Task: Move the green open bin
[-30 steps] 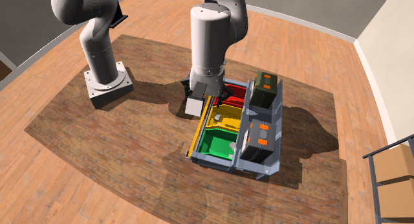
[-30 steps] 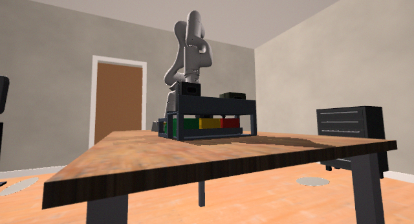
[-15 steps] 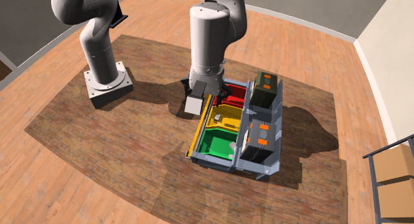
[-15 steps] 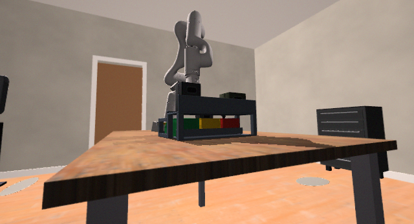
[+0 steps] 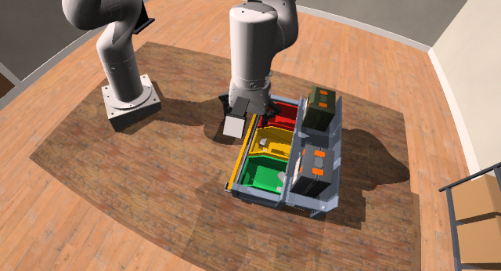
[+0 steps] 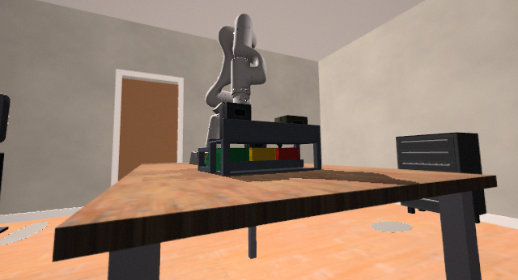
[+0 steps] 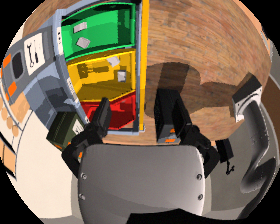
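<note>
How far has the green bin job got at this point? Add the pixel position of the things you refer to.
Nothing of the move looks done: the green open bin (image 5: 264,177) (image 6: 233,154) (image 7: 98,32) sits on the shelf (image 5: 256,198) (image 6: 271,130) (image 7: 58,37), parts inside. The open hand (image 5: 247,114) (image 7: 142,105), nearer the red bin (image 5: 287,112) (image 6: 288,154) (image 7: 122,112), holds nothing. Grasping, lifting out, standing it on the table and releasing remain.

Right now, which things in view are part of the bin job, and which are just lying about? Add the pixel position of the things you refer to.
Job:
- green bin (image 5: 262,177) (image 7: 102,36)
- shelf (image 5: 256,198) (image 6: 271,130)
- gripper (image 7: 142,105)
- table (image 5: 176,165) (image 6: 162,191)

Not job:
- two cases on top
- drawer cabinet (image 6: 426,150)
- cardboard boxes (image 5: 477,236)

The table top (image 5: 188,165) (image 6: 182,191) (image 7: 216,55) looks like wood, and the 3 bins (image 5: 266,177) (image 6: 262,154) (image 7: 98,32) look like plastic.
</note>
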`<state>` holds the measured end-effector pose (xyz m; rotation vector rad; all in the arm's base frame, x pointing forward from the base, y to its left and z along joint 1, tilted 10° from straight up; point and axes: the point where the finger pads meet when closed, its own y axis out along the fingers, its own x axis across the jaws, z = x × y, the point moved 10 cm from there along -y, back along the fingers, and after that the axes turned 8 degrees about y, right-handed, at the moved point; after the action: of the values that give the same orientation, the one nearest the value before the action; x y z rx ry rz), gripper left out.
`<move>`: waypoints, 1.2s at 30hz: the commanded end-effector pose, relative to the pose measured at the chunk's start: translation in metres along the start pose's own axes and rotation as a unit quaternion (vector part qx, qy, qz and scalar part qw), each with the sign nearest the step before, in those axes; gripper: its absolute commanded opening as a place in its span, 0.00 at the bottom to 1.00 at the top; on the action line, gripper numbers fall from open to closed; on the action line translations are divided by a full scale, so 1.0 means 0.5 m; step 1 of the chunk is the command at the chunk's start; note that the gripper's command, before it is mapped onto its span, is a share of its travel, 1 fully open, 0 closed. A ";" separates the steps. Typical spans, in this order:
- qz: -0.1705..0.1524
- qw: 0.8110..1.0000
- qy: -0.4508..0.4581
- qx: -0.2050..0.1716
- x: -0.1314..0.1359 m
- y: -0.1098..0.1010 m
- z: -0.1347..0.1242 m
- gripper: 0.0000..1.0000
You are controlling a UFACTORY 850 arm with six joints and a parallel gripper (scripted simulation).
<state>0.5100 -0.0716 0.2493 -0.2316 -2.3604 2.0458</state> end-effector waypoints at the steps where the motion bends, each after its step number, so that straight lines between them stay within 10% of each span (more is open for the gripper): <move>1: 0.001 1.000 0.000 0.000 -0.001 -0.001 0.000 1.00; 2: 0.001 1.000 0.000 0.000 -0.001 -0.001 0.000 1.00; 3: 0.001 1.000 0.000 0.000 -0.001 -0.001 0.000 0.47; 36: 0.001 1.000 0.000 0.000 -0.001 -0.001 0.000 0.47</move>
<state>0.5100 -0.0716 0.2493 -0.2316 -2.3605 2.0458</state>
